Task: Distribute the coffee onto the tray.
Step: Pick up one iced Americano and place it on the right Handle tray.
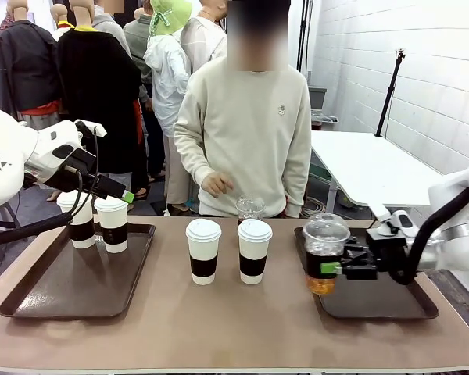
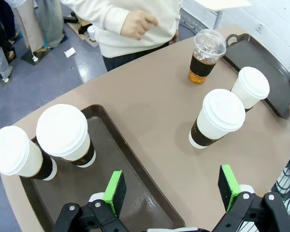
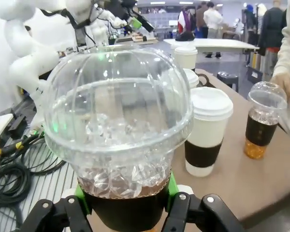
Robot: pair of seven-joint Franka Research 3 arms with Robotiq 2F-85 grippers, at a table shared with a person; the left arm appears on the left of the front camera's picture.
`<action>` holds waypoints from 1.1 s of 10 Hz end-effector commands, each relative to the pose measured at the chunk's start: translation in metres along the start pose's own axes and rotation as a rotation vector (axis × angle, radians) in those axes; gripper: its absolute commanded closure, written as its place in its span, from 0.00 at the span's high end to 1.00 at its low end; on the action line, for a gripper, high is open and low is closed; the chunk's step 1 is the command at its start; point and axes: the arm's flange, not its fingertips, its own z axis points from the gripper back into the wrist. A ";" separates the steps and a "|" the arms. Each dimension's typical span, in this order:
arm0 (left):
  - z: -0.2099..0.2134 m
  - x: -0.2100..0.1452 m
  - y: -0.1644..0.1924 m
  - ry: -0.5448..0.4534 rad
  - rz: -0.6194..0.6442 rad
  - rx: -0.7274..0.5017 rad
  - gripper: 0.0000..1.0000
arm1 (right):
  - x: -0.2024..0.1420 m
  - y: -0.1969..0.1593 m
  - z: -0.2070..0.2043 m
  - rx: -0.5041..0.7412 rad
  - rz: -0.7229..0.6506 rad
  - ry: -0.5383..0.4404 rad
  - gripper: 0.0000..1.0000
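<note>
clear iced cup (image 1: 325,241) clamped by right gripper (image 1: 329,268); left gripper (image 2: 172,187) gapes wide.

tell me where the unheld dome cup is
Front view: the unheld dome cup stands at the table's far edge, behind the two middle paper cups, by the person.

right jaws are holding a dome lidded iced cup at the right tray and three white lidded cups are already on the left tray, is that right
Not quite: the left tray holds two white-lidded cups, not three, as the front view shows; two more cups stand on the table between the trays. The rest holds: the right jaws grip the dome-lidded cup at the right tray.
</note>
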 end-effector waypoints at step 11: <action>0.000 -0.001 0.002 0.002 -0.004 -0.002 1.00 | -0.075 -0.032 0.058 0.010 0.090 0.028 0.66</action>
